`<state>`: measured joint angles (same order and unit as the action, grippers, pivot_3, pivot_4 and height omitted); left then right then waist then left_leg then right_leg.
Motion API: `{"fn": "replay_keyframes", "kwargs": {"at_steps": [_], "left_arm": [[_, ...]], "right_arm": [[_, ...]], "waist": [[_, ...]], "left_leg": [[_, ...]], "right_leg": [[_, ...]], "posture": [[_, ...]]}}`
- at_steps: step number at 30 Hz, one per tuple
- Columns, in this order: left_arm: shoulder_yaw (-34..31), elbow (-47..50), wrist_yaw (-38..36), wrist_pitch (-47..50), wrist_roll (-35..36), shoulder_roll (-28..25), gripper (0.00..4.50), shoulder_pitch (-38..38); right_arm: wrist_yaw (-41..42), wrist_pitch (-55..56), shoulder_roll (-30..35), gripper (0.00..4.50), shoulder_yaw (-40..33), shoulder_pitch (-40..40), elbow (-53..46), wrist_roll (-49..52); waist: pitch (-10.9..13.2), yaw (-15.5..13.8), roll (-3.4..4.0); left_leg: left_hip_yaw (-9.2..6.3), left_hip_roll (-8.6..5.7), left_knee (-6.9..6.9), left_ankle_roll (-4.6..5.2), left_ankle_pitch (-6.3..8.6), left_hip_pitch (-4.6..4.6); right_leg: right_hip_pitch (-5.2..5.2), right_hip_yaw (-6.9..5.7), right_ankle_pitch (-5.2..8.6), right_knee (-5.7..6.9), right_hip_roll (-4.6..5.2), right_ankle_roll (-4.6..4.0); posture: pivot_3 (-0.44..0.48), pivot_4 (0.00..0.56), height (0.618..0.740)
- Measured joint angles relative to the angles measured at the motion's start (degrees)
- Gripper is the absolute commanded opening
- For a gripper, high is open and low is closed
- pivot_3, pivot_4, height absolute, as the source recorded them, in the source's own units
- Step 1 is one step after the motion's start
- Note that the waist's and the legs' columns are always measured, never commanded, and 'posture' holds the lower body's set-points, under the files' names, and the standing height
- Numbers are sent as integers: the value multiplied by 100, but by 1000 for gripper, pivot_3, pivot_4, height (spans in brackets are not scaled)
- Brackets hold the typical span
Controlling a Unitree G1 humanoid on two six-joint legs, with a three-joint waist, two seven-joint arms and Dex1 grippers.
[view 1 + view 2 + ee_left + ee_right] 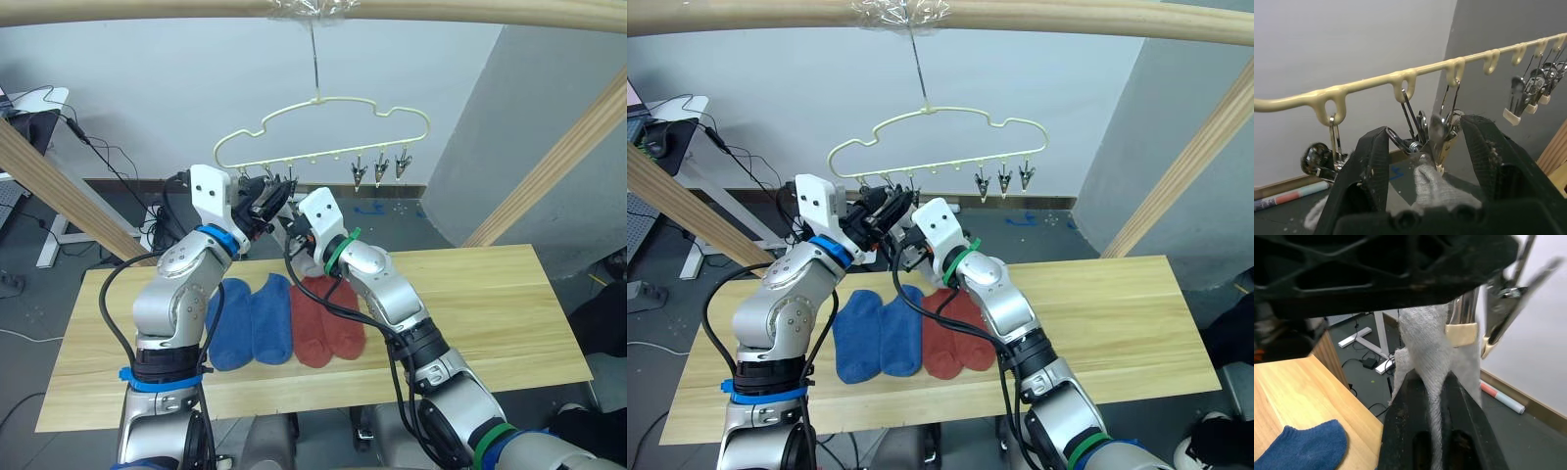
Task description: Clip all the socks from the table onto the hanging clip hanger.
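Observation:
The pale yellow-green clip hanger (323, 103) hangs from the top pole, with three free metal clips (379, 170) at its right end. My left gripper (1425, 129) is raised to the hanger's left part and its fingers (1374, 161) are opening around a clip (1422, 139). My right gripper (1432, 382) is shut on a light grey sock (1425, 342), holding its edge up at that clip's jaws. Two blue socks (250, 323) and two rust-red socks (328, 333) lie side by side on the table (490, 304).
The round wooden pole frame crosses overhead (441, 8) and slants down on both sides (59, 191) (558, 166). A desk with cables (39, 117) stands at the far left beyond the table.

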<state>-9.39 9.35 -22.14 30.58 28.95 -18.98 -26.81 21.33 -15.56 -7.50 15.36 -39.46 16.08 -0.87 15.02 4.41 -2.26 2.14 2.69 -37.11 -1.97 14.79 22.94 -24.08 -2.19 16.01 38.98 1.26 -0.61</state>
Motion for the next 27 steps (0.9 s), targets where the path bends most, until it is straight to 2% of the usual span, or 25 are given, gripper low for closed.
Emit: {"fn": "replay_keyframes", "kwargs": {"at_steps": [4, 8, 14, 19, 27], "left_arm": [[10, 121, -155, -139, -115, -208, 2572, 232], [100, 274, -167, -458, -366, -215, 2572, 432], [473, 360, -82, -1205, -1031, -86, 2572, 803], [833, 236, 154, -1929, -1633, 291, 2572, 846], [1144, -165, 541, -2519, -2148, 869, 2572, 788]], "right_arm": [[37, -38, 8, 2423, 33, 5, -1, -7], [267, -280, 304, 2423, 271, 275, -382, -34], [657, -924, 1213, 2423, 402, 1036, -1809, -73], [960, -1479, 1886, 2423, 309, 1463, -3246, 86], [1121, -2260, 2428, 2423, -31, 1694, -4392, 505]], "waist": [[0, 15, 0], [0, 1, 0], [0, -80, 0], [3, -73, 4], [5, -12, 2]], "left_leg": [[-1, 0, 1, 0, 0, 0], [0, -1, 2, 17, 10, 1], [-1, -2, 1, 20, 12, 0], [-3, -2, 0, 21, 12, -2], [-3, -5, 1, 22, 12, 0]], "right_leg": [[0, 0, 0, 0, 0, 0], [1, 1, 0, -4, 2, 0], [0, 0, 0, -1, 3, 0], [1, -1, 0, 0, -1, 1], [2, -1, 1, -3, -1, 1]], "posture": [[-126, 267, 740], [-135, 271, 740], [-155, 278, 740], [-176, 285, 740], [-205, 291, 740]]}}
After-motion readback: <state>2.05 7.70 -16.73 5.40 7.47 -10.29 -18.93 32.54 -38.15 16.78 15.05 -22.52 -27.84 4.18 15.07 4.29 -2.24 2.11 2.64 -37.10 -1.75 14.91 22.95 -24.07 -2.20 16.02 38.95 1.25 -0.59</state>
